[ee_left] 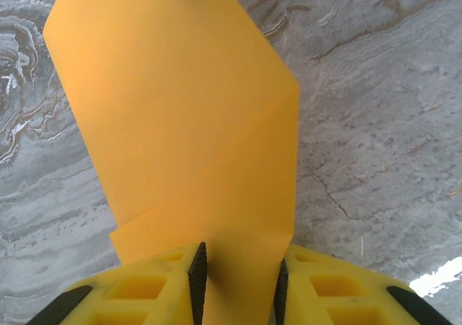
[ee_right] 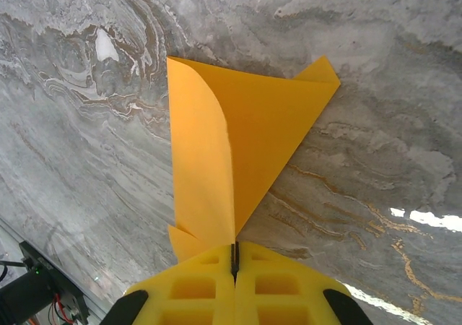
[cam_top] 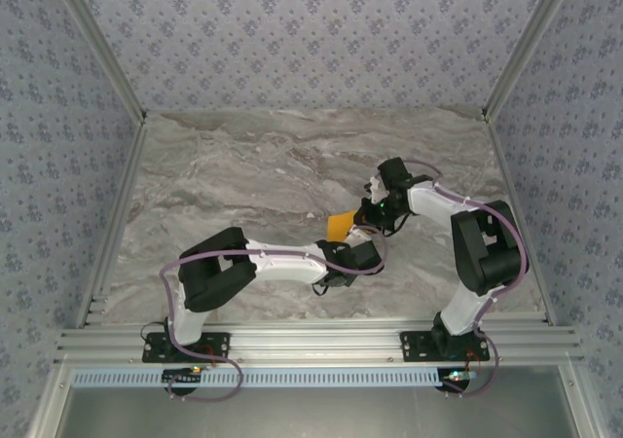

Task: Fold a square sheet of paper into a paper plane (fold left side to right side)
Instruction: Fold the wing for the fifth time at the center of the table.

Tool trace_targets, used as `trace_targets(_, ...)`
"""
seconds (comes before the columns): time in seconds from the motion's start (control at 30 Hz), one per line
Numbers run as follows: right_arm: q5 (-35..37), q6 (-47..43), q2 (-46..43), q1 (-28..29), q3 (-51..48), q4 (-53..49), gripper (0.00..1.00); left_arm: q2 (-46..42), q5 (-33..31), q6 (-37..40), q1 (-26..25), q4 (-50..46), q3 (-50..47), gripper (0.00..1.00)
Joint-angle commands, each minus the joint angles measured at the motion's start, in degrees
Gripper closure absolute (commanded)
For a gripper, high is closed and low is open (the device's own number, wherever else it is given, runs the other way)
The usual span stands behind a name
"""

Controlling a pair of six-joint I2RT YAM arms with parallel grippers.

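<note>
Top: orange square sheet of paper [cam_top: 340, 226] mid-bench [cam_top: 243, 165], betw. left pincer [cam_top: 352, 251] and right pincer [cam_top: 373, 216]. L wrist: folded sheet's near edge sits in left pincer's narrow gap, jaws not touching. R wrist: right pincer clamped on sheet's corner; sheet curls up off bench.

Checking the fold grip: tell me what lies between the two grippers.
The folded orange paper sheet spans it, from left gripper to right gripper, in the left wrist view.
</note>
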Motion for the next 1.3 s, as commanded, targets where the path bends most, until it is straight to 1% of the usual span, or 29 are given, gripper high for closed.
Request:
trace_targets(0.0,0.64,-0.85,0.71,0.27,1.79,-2.27,1.00,1.03,-1.12,-0.18,-0.66,-1.71,1.70,0.74)
trace_targets(0.1,0.56,-1.32,0.74,0.30,1.92,-2.54,1.00,0.89,-0.75,-0.19,-0.67,-1.54,1.69,0.80)
trace_targets(0.27,0.29,-2.35,-0.01,0.20,2.07,-2.80,1.00,0.77,0.61,-0.29,-0.44,-1.04,1.54,0.84)
trace_targets(0.33,0.45,-2.71,-0.95,0.01,1.93,-2.48,0.96,0.60,1.82,-0.36,-0.11,-0.79,1.43,0.86)
trace_targets(0.37,0.69,-2.83,-1.82,-0.14,1.66,-2.17,0.89,0.42,2.42,-0.27,0.14,-0.67,1.51,0.88)
trace_targets(0.47,1.67,-3.40,-4.93,-0.91,1.55,-1.58,0.75,-0.19,4.29,-0.10,0.71,-0.20,1.34,0.89)
trace_targets(0.67,6.29,-5.43,-11.83,-2.98,1.83,-3.33,0.50,-1.38,8.35,0.17,2.23,0.28,1.18,0.91)
trace_targets(0.8,10.05,-6.63,-15.22,-4.54,0.70,-4.94,0.39,-2.20,12.31,0.17,3.70,0.68,1.22,0.91)
trace_targets(0.9,11.77,-6.90,-17.75,-5.65,-1.63,-4.44,0.34,-3.02,16.60,-0.39,5.36,1.81,0.88,0.92)
trace_targets(1.03,12.34,-7.56,-19.76,-6.66,-4.59,-3.25,0.31,-4.46,23.00,-2.21,8.26,4.70,-0.68,0.92)
trace_targets(1.1,12.10,-8.05,-19.80,-6.68,-5.82,-2.76,0.31,-5.41,26.98,-3.84,10.02,7.60,-2.30,0.92)
trace_targets(1.27,9.63,-7.89,-19.61,-6.39,-9.51,0.83,0.30,-8.28,34.18,-7.93,14.04,16.23,-7.94,0.93)
